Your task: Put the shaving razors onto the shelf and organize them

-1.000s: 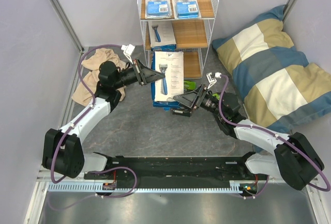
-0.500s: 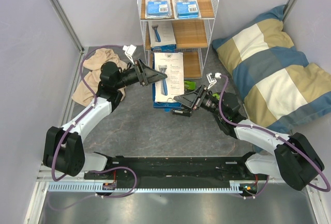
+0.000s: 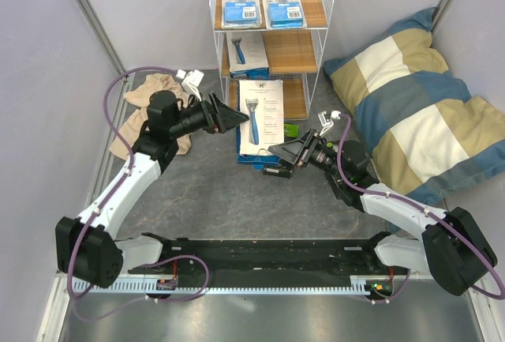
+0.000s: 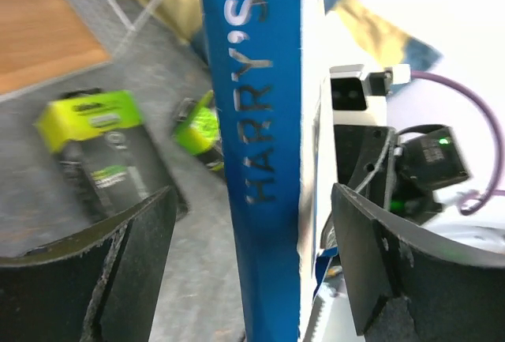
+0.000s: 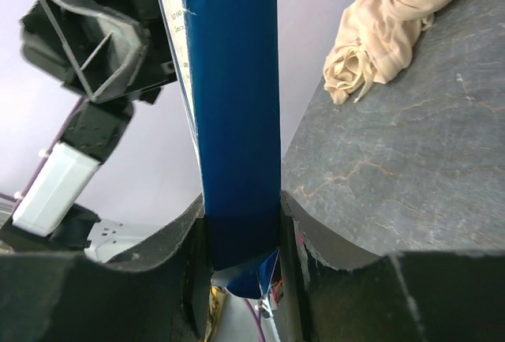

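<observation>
A large white razor pack point(image 3: 260, 118) with a blue spine point(image 4: 264, 137) stands upright in front of the shelf point(image 3: 317, 42). My right gripper point(image 3: 276, 152) is shut on the pack's lower blue edge point(image 5: 237, 121). My left gripper point(image 3: 239, 114) is open at the pack's left side, and in the left wrist view its fingers point(image 4: 118, 263) stand apart from the spine on both sides. Two blister cards point(image 3: 241, 5) point(image 3: 282, 5) lie on the top board and a white pack point(image 3: 246, 51) on the middle one. Two black-and-green boxes point(image 4: 102, 152) point(image 4: 197, 129) lie on the floor.
A striped pillow point(image 3: 418, 113) fills the right side next to the shelf. A beige cloth point(image 3: 146, 97) point(image 5: 394, 18) is bunched at the left wall behind the left arm. Grey walls close in both sides.
My left gripper has opened and let go of the large pack. The right gripper has closed on the pack's lower edge and shifted it slightly right.
</observation>
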You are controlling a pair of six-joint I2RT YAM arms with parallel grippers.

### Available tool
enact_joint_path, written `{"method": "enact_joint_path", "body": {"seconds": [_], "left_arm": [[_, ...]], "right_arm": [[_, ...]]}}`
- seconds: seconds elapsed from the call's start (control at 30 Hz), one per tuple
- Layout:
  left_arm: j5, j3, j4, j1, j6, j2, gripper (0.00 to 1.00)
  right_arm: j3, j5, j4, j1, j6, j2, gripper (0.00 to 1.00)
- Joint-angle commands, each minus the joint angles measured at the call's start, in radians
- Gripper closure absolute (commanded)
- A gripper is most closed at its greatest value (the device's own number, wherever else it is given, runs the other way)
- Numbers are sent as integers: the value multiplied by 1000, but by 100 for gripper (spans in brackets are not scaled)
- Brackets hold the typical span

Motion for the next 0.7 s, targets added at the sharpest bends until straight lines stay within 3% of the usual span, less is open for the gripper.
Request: {"method": "enact_joint_path", "body": {"seconds": [0.0,0.33,0.67], "left_arm": [[-145,45,-163,0,181,-94,14],[-299,31,-284,0,290,-193,9],[-305,-9,-287,3,302,-193,9]], "right_arm": [[27,4,23,-16,-39,-27,70],[82,-47,-54,-82,-59,15,70],[229,-142,-157,-202,-94,101,70]]}}
